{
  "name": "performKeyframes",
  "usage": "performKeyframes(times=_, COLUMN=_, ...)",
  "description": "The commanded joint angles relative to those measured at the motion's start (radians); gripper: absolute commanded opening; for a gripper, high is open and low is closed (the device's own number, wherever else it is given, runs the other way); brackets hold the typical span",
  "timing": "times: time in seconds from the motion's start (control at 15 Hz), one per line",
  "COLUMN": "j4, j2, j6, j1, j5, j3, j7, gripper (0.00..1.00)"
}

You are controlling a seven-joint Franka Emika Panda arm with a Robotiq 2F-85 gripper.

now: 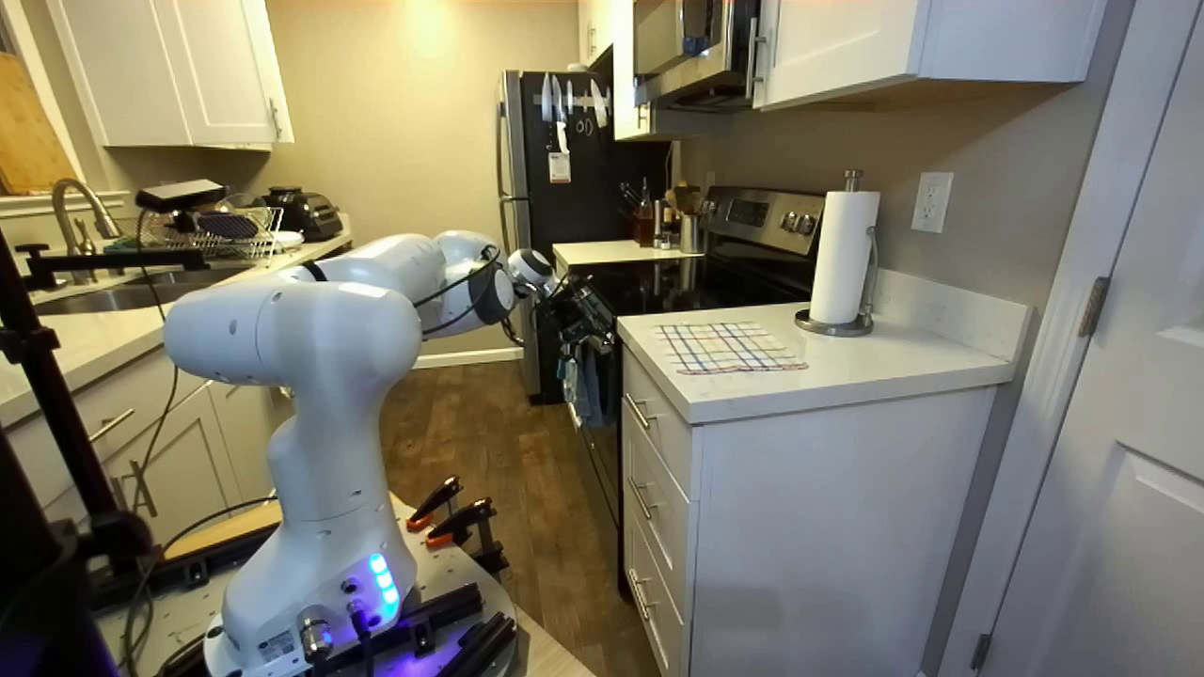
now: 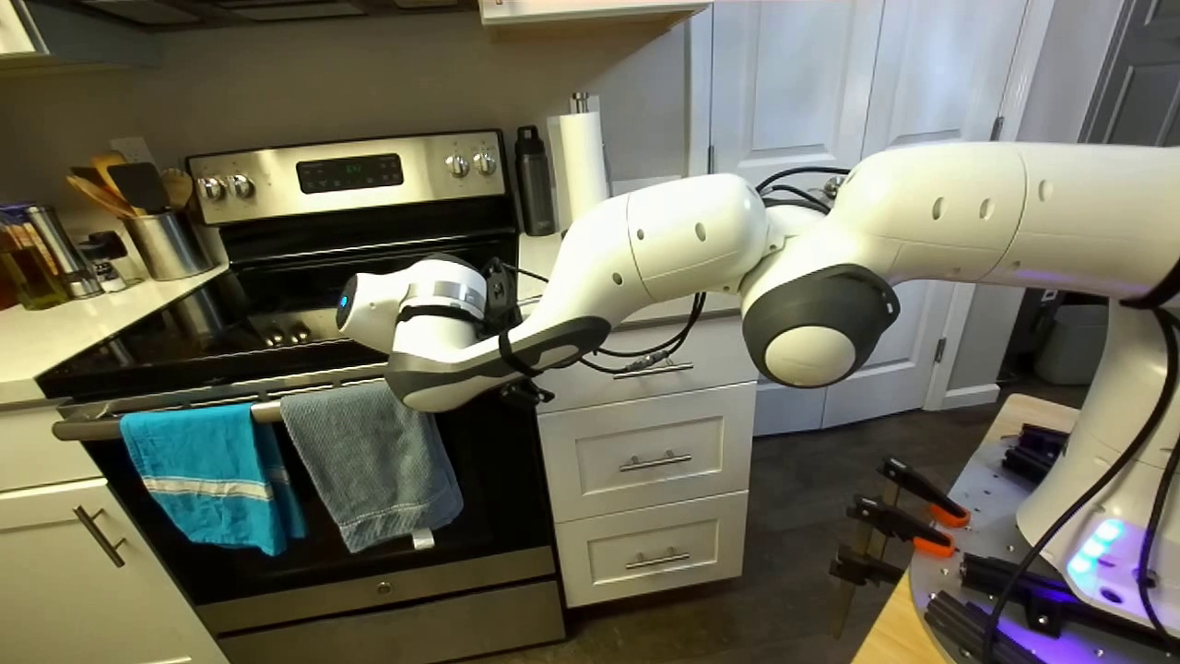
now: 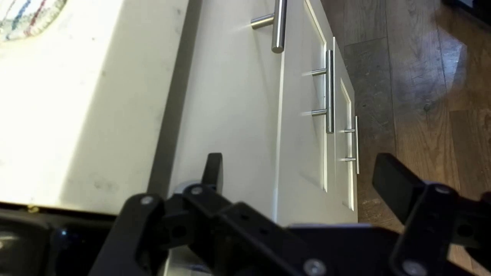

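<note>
Gripper (image 3: 301, 174) spread, nil held, nr. top drawer (image 3: 230, 99); handle (image 3: 280, 27) not yet grasped. All 3 drawers (image 2: 650, 484) shut, cloth (image 1: 729, 348) flat on desk (image 1: 875, 362): prob. early stage.

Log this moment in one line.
Black two-fingered claw: open, empty | facing: white drawers with slim metal bar handles | white countertop: flat checked cloth, white paper-towel roll

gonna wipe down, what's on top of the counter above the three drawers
The counter bears a checked cloth, an upright paper towel roll and a dark bottle. Whatever lies under the cloth is covered and cannot be seen.
</note>
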State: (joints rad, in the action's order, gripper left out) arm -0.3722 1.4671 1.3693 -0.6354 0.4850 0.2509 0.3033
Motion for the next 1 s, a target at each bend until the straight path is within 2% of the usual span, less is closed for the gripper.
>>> performKeyframes(times=0.0, j4=-0.014, j2=-0.005, j6=-0.045, j1=0.014, j5=0.001, j3=-0.006, j7=0.067, gripper=1.00)
performKeyframes(times=0.27, j4=-0.016, j2=-0.011, j6=-0.156, j1=0.029, j5=-0.018, j3=-0.031, j7=0.138, gripper=1.00)
performKeyframes(times=0.93, j4=-0.029, j2=-0.019, j6=-0.288, j1=-0.001, j5=-0.022, j3=-0.084, j7=0.250, gripper=1.00)
